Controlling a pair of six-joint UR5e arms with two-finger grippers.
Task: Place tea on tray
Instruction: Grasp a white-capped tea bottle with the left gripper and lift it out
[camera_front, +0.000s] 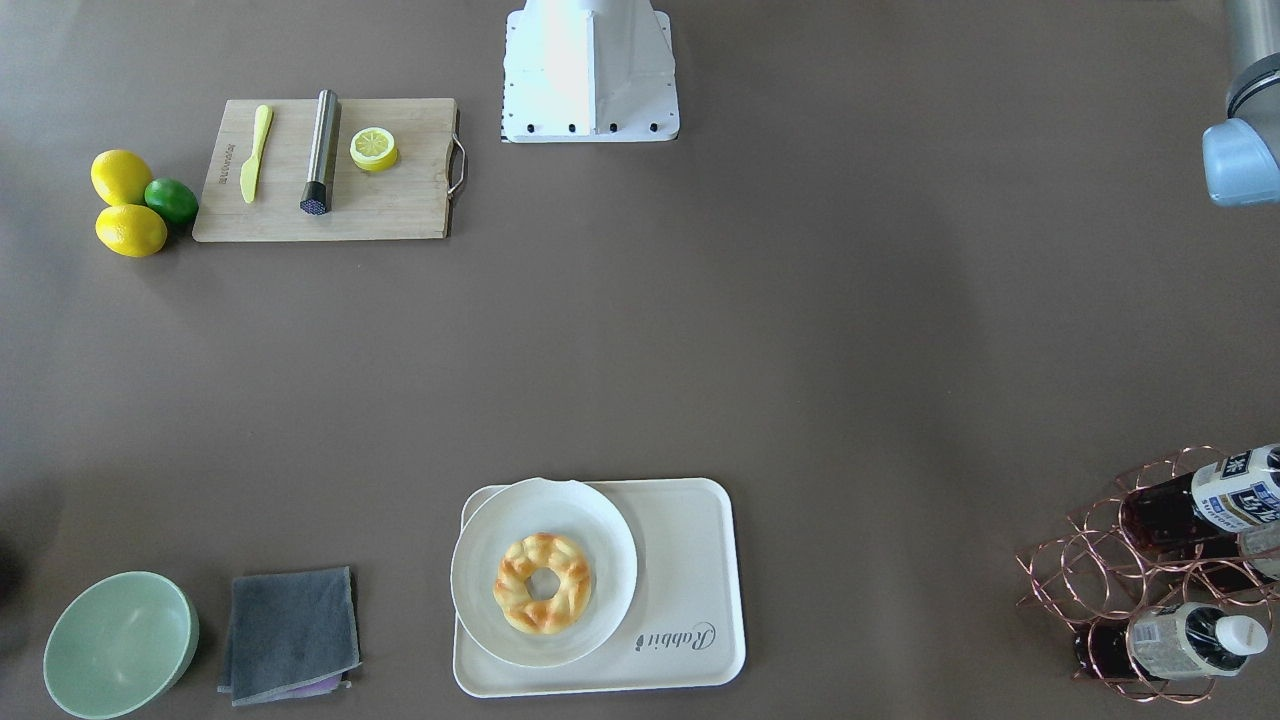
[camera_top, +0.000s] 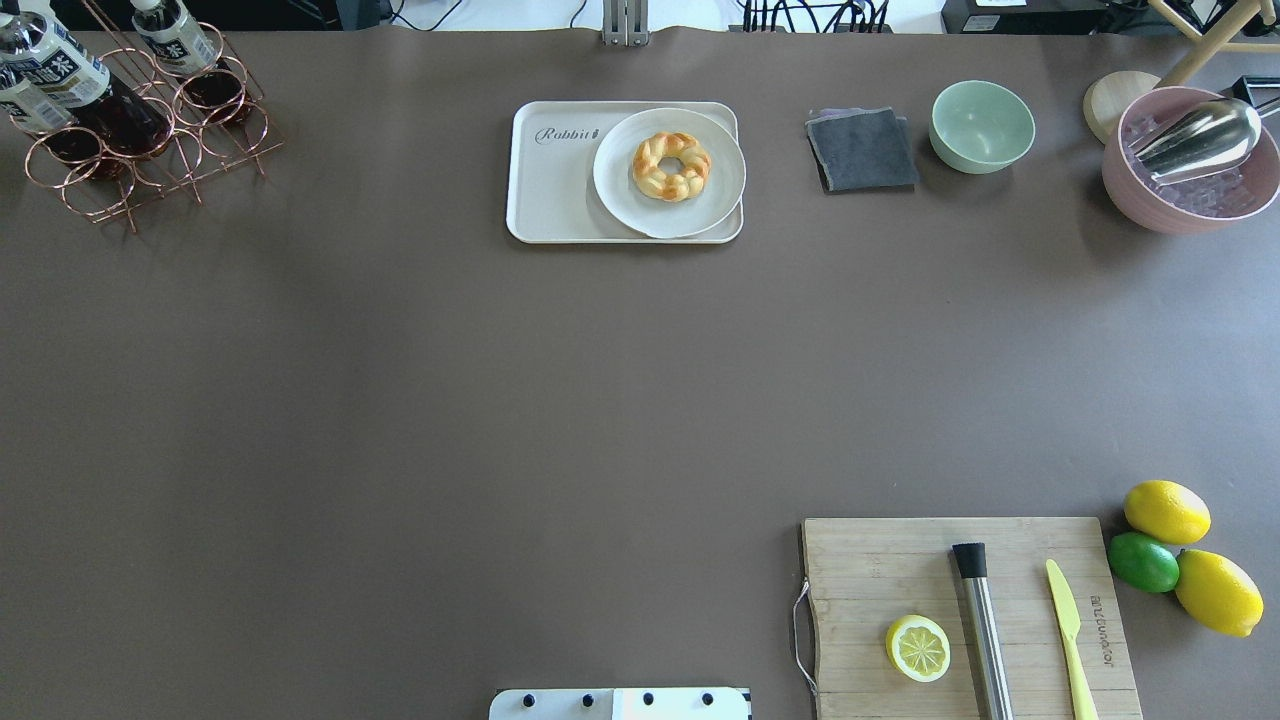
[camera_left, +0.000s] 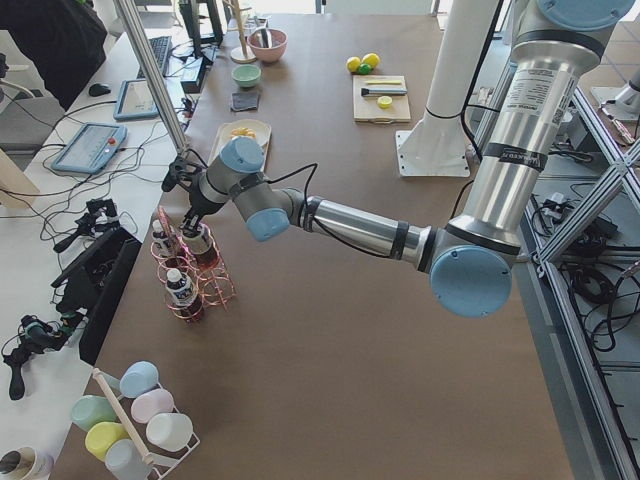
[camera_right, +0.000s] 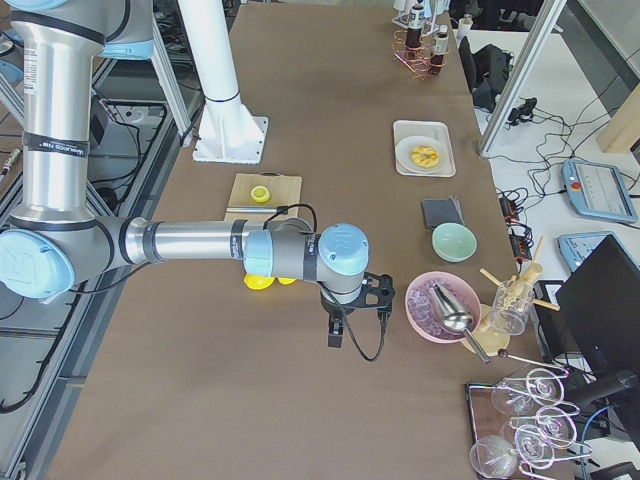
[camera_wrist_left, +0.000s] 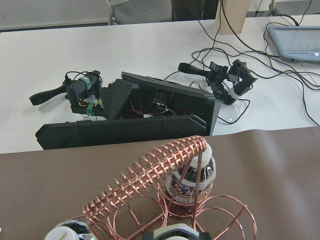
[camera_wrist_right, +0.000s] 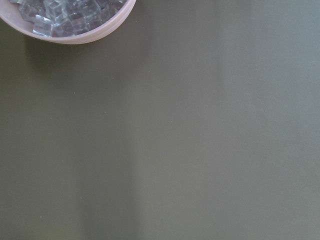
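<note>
Several tea bottles (camera_front: 1235, 490) with white caps lie in a copper wire rack (camera_front: 1100, 560) at the table's corner; they also show in the overhead view (camera_top: 60, 70) and the left wrist view (camera_wrist_left: 192, 182). The cream tray (camera_front: 690, 600) with grey script lies mid-table at the far edge (camera_top: 555, 180). My left gripper (camera_left: 196, 228) shows only in the exterior left view, right over the rack's bottles; it is shut on one of them. My right gripper (camera_right: 338, 330) shows only in the exterior right view, over bare table beside the pink bowl; it is open.
A white plate (camera_front: 480, 590) with a braided bread ring covers half the tray. A grey cloth (camera_top: 860, 150), a green bowl (camera_top: 982, 125) and a pink bowl of ice (camera_top: 1190, 160) stand beyond it. A cutting board (camera_top: 860, 580), lemons and a lime (camera_top: 1143, 562) lie near my right.
</note>
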